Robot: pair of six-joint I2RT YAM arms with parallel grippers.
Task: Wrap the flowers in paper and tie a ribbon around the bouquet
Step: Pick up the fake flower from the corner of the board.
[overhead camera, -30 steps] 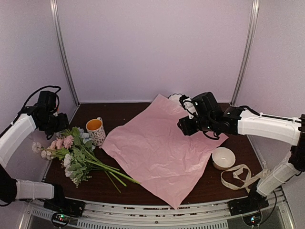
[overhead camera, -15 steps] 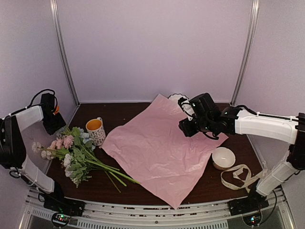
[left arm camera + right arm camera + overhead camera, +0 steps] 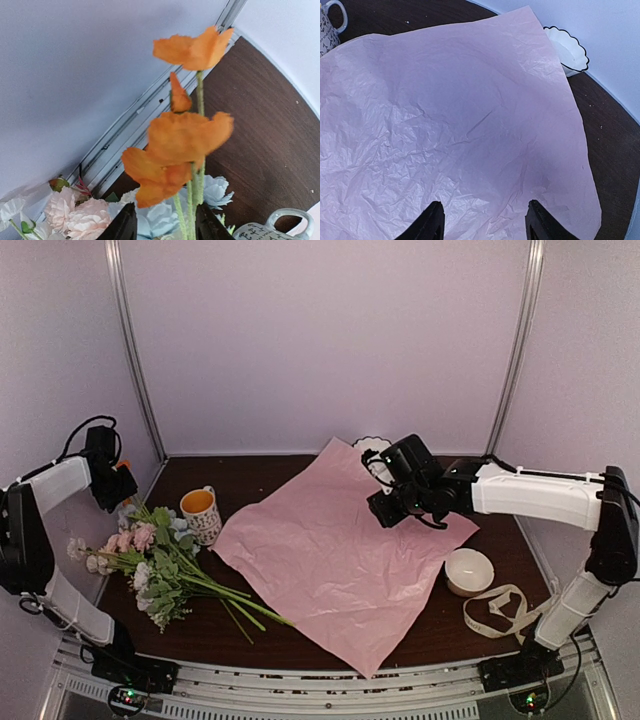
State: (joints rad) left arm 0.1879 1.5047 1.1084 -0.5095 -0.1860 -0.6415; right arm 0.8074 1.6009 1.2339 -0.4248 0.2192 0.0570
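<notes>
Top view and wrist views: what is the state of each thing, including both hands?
paper: spread flat, pink side up, wrapping nothing.
flowers: lying loose left of the paper, not on it.
mug: upright.
round bowl: upright, looks empty.
scalloped bowl: upright, at the paper's far corner.
ribbon: loose, untied, beside the round bowl.
left hand: open, orange flower stems between its fingers.
right hand: open over the paper, holding nothing.

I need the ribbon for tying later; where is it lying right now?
In the top view the ribbon lies looped at the near right, beside the round white bowl and clear of the paper.
</notes>
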